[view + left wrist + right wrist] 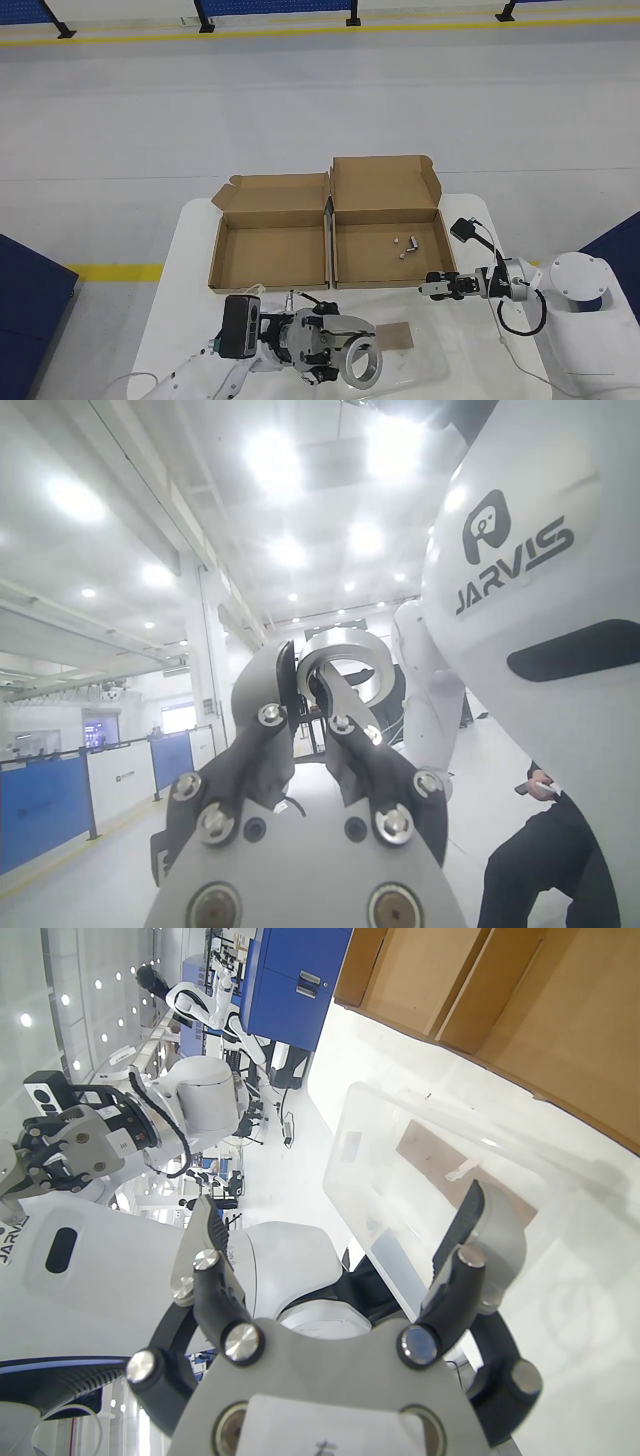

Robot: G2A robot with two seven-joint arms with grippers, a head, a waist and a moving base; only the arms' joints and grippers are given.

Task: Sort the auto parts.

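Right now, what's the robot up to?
It is sorting car parts. Its left gripper is shut on a shiny metal ring, held over the clear tray. Its right gripper is open and empty beside the right cardboard box, which has a few small parts inside.

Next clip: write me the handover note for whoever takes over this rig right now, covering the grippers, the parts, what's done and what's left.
Left gripper: shut on the metal ring, one finger through its hole, held off the table at the near edge.
Right gripper: open, holding nothing, by the near corner of the right box.
Parts: a few small parts lie in the right box. The left box stands beside it. One small pale part lies on the brown sheet in the clear tray.
Done: the small parts are boxed.
Left: box the ring, then the tray part.
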